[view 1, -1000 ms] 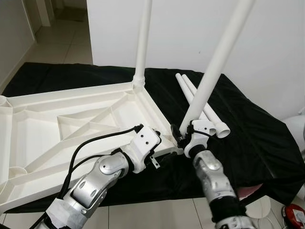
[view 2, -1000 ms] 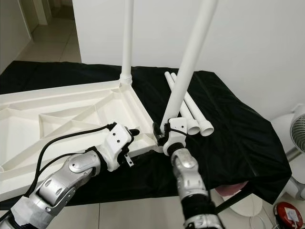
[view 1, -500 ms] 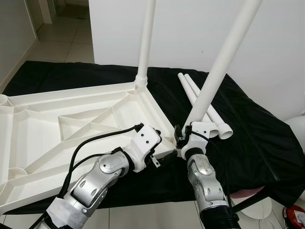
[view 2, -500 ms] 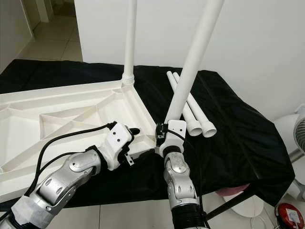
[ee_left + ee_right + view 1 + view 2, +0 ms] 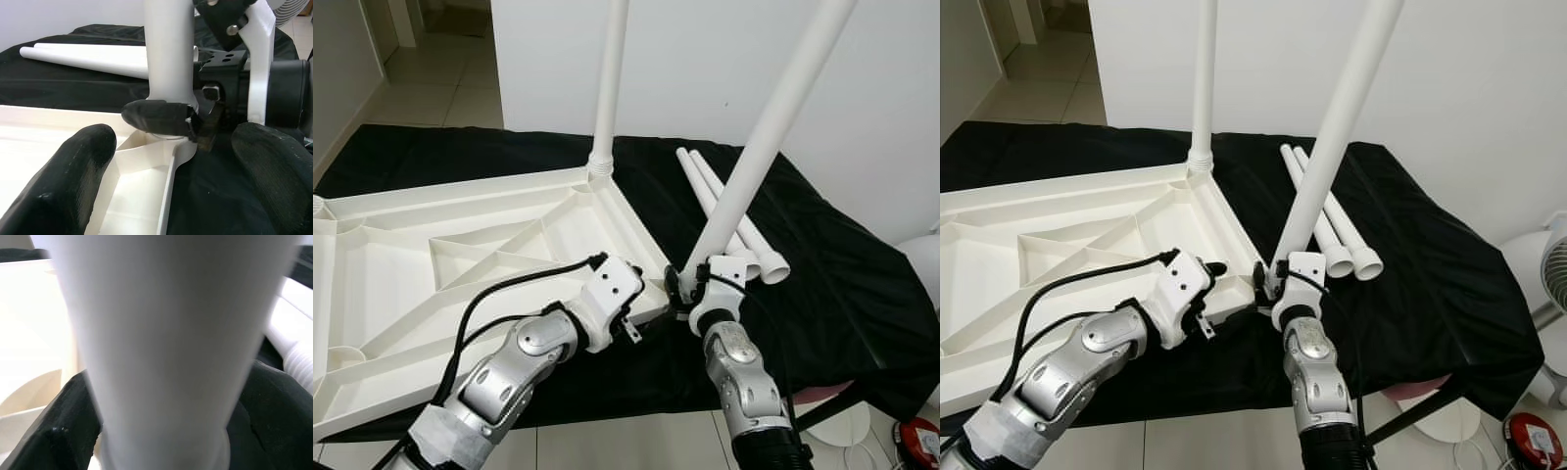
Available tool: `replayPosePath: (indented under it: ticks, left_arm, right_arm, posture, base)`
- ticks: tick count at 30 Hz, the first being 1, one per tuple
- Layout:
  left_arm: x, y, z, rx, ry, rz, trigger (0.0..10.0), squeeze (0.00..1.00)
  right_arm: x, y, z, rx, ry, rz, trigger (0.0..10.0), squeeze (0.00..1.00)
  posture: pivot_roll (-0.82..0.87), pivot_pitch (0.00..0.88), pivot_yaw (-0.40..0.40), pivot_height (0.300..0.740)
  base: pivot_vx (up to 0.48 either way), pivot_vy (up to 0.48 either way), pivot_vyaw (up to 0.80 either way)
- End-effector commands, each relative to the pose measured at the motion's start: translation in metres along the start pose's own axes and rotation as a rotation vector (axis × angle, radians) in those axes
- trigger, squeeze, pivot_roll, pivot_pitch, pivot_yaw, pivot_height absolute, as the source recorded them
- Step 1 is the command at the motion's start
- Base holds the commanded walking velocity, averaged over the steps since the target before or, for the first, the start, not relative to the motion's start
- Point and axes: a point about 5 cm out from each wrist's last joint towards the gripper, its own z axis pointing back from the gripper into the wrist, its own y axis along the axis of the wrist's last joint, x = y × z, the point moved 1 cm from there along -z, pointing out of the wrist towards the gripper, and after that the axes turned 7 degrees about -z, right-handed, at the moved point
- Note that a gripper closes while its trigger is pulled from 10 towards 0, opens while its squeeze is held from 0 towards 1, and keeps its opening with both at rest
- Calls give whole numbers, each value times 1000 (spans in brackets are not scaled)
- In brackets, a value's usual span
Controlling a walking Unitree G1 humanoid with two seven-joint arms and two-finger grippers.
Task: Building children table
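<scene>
Tabletop upturned on black cloth, tiled floor; right gripper clasps leg, left gripper spread

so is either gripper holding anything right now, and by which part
The right gripper is shut on the tilted white table leg, near its bottom end at the tabletop's corner socket. The left gripper is open, holding nothing.

Right claw around tilted leg

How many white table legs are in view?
4: one leg standing in the tabletop's far corner, one held by the right gripper, two lying on the black cloth.
</scene>
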Motion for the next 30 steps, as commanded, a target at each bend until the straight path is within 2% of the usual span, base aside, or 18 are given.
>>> replayPosePath:
  ticks: [1, 3, 4, 5, 10, 11, 13, 14, 20, 22, 23, 24, 26, 27, 28, 30]
  left_arm:
    - [5, 0, 0, 3, -91, -6, 10000, 0]
    - [4, 0, 0, 3, -91, -6, 10000, 0]
    - [5, 1, 0, 4, -90, -5, 10000, 0]
    - [5, 1, 0, 4, -90, -4, 10000, 0]
    - [4, 1, 0, 5, -89, -4, 10000, 0]
    - [4, 2, -1, 7, -88, -2, 10000, 0]
    - [4, 2, -1, 7, -88, -2, 10000, 0]
    - [3, 2, -1, 8, -87, -3, 10000, 0]
    - [2, 3, -1, 8, -85, -2, 10000, 0]
    - [2, 3, -1, 8, -85, -3, 10000, 0]
    - [2, 3, -1, 8, -85, -4, 10000, 0]
    - [2, 3, -1, 7, -85, -5, 10000, 0]
    - [2, 3, -1, 7, -85, -5, 10000, 0]
    - [2, 3, -1, 7, -84, -5, 10000, 0]
    - [2, 3, 0, 6, -83, -5, 10000, 0]
    - [2, 3, 0, 5, -81, -5, 10000, 0]
  right_arm:
    - [5, 0, 0, 4, 51, 7, 10000, 298]
    - [5, 1, -1, 7, 87, 19, 10000, 298]
    - [6, 4, -2, 13, 152, 36, 10000, 0]
    - [7, 6, -3, 16, 194, 46, 10000, 0]
    - [7, 8, -5, 21, 231, 53, 10000, 0]
    - [6, 11, -10, 24, 349, 89, 10000, 0]
    - [6, 11, -10, 24, 349, 89, 10000, 0]
    - [5, 14, -12, 28, 417, 108, 10000, 0]
    - [2, 14, -18, 23, 489, 119, 10000, 0]
    - [1, 13, -19, 13, 509, 130, 9647, 0]
    - [1, 12, -21, 8, 527, 142, 8471, 0]
    - [1, 9, -21, -6, 543, 150, 2980, 0]
    - [1, 9, -21, -6, 543, 150, 2980, 0]
    - [2, 7, -22, -17, 552, 155, 2510, 0]
    - [2, 4, -20, -31, 566, 152, 0, 0]
    - [3, 2, -20, -44, 582, 147, 0, 0]
  posture:
    - [5, 0, -117, 740]
    - [4, 0, -115, 740]
    - [5, 0, -116, 740]
    - [5, 0, -116, 740]
    - [1, 0, -111, 740]
    - [0, 0, -106, 740]
    - [0, 0, -106, 740]
    - [1, 0, -105, 740]
    - [4, 0, -103, 740]
    - [5, 0, -102, 740]
    - [5, 0, -102, 740]
    - [10, 0, -103, 740]
    - [10, 0, -103, 740]
    - [10, 0, -103, 740]
    - [17, 0, -105, 740]
    - [17, 0, -105, 740]
  base:
    - [0, 0, 0]
    - [0, 0, 0]
    - [0, 0, 0]
    - [0, 0, 0]
    - [0, 0, 0]
    - [0, 0, 0]
    - [0, 0, 0]
    - [0, 0, 0]
    - [0, 0, 0]
    - [0, 0, 0]
    - [0, 0, 0]
    - [0, 0, 0]
    - [0, 0, 0]
    - [0, 0, 0]
    - [0, 0, 0]
    - [0, 0, 0]
